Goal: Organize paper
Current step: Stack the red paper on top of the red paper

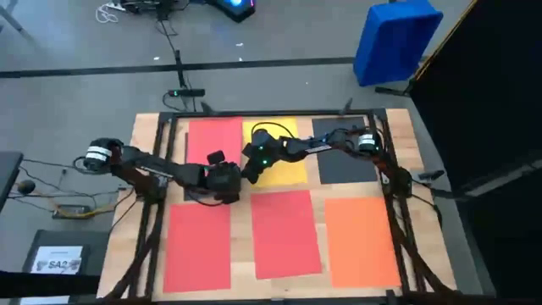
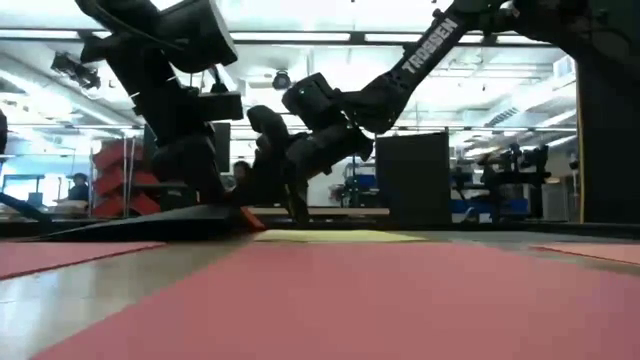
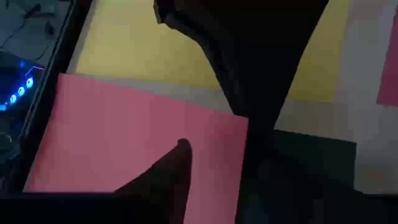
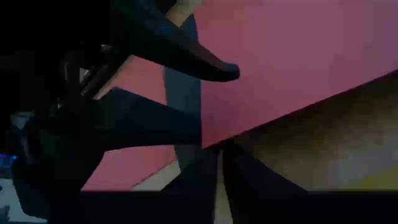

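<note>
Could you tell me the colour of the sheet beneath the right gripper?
Yellow sheet, clearest in the high view.

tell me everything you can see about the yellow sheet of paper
The yellow sheet is a thin, flat rectangle of plain paper lying on the wooden table in the back row, between a red sheet and a dark grey sheet. The right gripper, shut, sits over its left part, hiding some of it. No creases show.
</note>
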